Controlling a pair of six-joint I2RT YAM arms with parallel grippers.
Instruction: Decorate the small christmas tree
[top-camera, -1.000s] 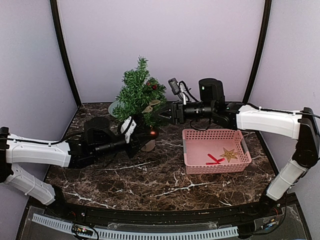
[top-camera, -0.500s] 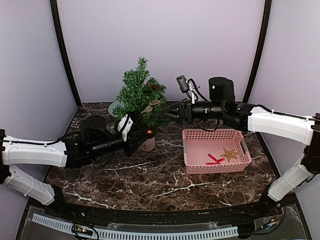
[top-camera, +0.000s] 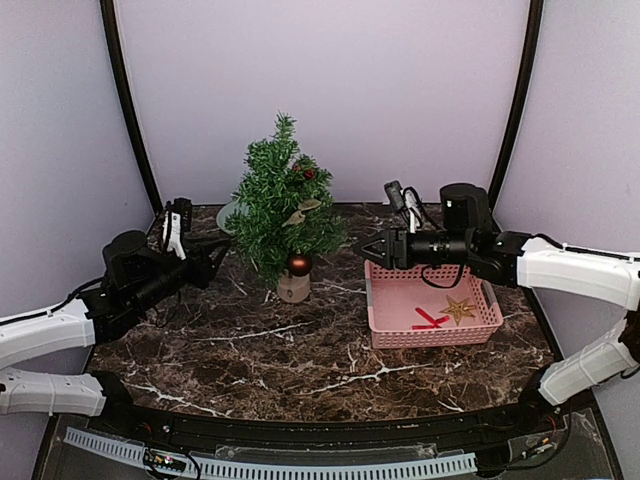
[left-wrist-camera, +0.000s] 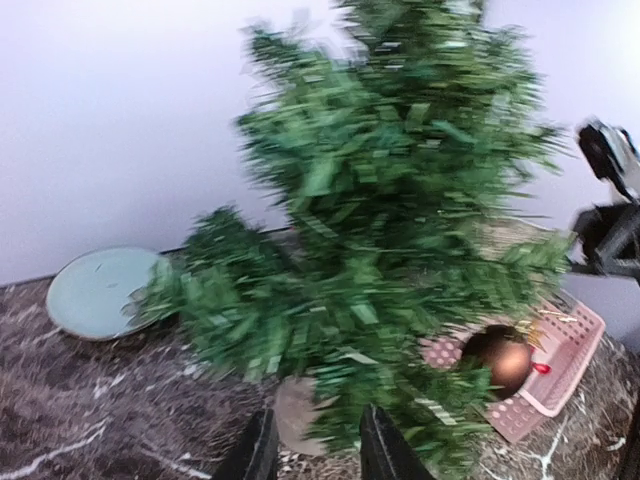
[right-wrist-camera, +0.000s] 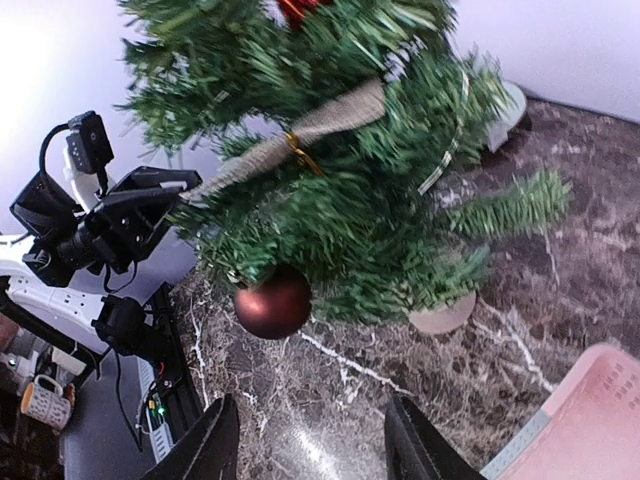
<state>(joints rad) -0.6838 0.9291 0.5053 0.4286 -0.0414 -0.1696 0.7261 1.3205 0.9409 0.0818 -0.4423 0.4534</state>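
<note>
Item: small christmas tree (top-camera: 283, 205), bristly green needle branches, short tan cylindrical base. Stands upright near middle of dark marble-veined table (top-camera: 300, 350), mid-width. Glossy brown round bauble (top-camera: 298, 264) hangs low on front. Tan burlap ribbon (right-wrist-camera: 300, 135) lies across branches. Pink perforated plastic basket (top-camera: 432, 265) just right of tree, flat gold star (top-camera: 459, 309) inside. left gripper (left-wrist-camera: 320, 450): fingers narrowly apart, empty, short of tree. right gripper (right-wrist-camera: 312, 440): fingers wide apart, empty, near basket's rear-left corner.

Marble table (top-camera: 300, 350) bears small christmas tree (top-camera: 280, 205), basket (top-camera: 430, 337), plate (left-wrist-camera: 100, 290).
</note>
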